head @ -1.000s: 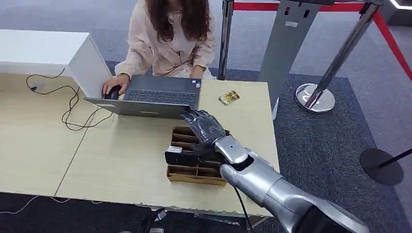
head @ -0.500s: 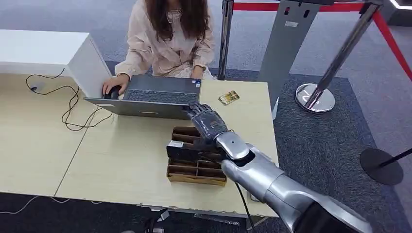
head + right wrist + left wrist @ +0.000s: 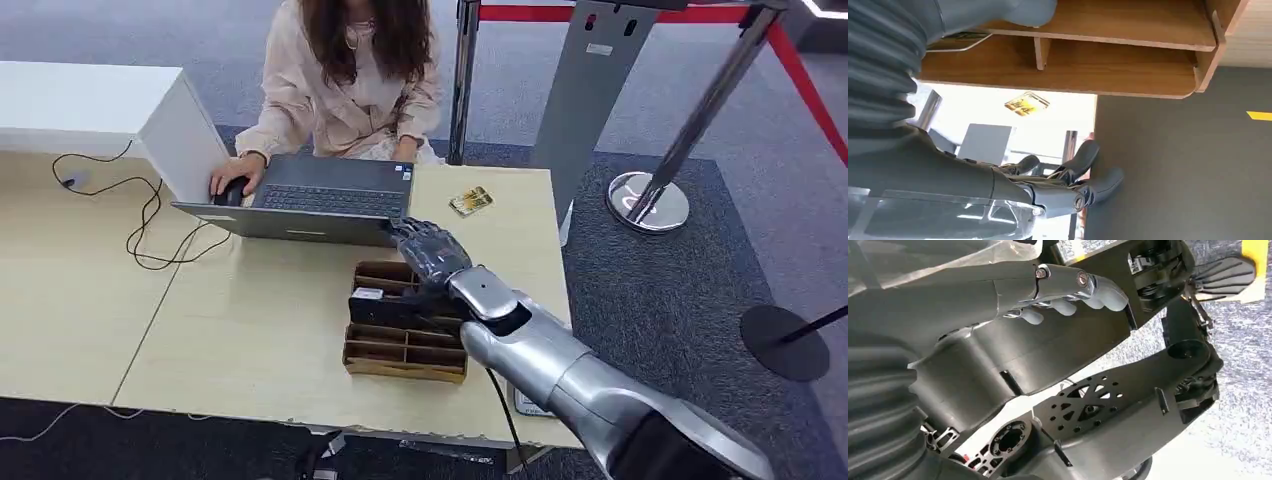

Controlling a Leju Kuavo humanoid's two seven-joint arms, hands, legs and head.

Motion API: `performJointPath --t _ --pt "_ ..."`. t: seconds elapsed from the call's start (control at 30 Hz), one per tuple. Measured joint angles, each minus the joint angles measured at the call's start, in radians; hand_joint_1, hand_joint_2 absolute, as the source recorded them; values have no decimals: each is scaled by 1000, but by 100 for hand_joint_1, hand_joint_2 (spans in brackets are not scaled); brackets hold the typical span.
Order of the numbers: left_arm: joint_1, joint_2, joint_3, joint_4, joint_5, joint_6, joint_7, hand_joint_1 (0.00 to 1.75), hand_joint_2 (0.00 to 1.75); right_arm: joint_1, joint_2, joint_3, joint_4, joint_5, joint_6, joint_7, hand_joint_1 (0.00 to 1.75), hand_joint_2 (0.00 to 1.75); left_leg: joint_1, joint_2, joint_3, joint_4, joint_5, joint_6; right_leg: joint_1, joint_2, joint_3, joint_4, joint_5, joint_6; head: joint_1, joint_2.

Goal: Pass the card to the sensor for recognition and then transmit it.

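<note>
Nothing between the thick thumb and the palm side of the right hand (image 3: 432, 255), going by the right wrist view. Hovering right over the wooden divider box (image 3: 400, 355) near the front of the table (image 3: 250, 330), other fingers (image 3: 1088, 167) stretched forward and slightly spread, holding nothing. In the head view, a dark flat slab under the palm; hard to say what that is. Just beyond, the laptop (image 3: 310, 205) with a person (image 3: 350, 80) typing, and a small yellow card (image 3: 470, 200) lying loose at the far side of the table. No telling from here which item is the sensor, so judging the step as the approach before any grasp. To do it well: once the card is gripped, keep the thumb pressure steady, hold the card flat and level, lift clear of the box walls before travelling, steer wide of the laptop's edge, and present the printed face squarely to the reader rather than edge-on. Down low, left hand (image 3: 1068, 297) hanging beside the body, fingers loosely extended, gripping nothing.
</note>
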Motion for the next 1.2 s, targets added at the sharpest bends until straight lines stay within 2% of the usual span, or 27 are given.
performJointPath --t 0.3,0.37,0.4,0.53,0.63,0.83,1.2 --pt "18 0 2 0 1 4 -8 0 175 0 -11 -6 0 -18 -8 1 33 175 0 0 0 0 0 0 0 0 0 0 0 0 0 0" --pt "22 0 3 0 1 5 -8 0 175 0 -16 -9 0 -24 -11 4 42 175 0 0 0 0 0 0 0 0 0 0 0 0 0 0" --pt "24 0 3 0 1 6 -8 0 175 0 -18 -12 0 -27 -14 7 61 175 0 0 0 0 0 0 0 0 0 0 0 0 0 0" --pt "35 0 3 0 1 7 -15 0 175 0 -32 -24 -1 -41 -18 16 75 175 0 0 0 0 0 0 0 0 0 0 0 0 0 0" --pt "38 0 6 0 1 8 -20 0 175 1 -45 -30 -3 -58 -12 20 77 175 0 0 0 0 0 0 0 0 0 0 0 0 0 0" --pt "45 0 19 0 2 14 -29 0 175 0 -72 -45 -29 -135 49 8 77 175 0 0 0 0 0 0 0 0 0 0 0 0 0 0" --pt "54 -1 28 0 3 15 -40 0 175 -6 -103 -50 -79 -161 57 8 77 175 0 0 0 0 0 0 0 0 0 0 0 0 0 0"
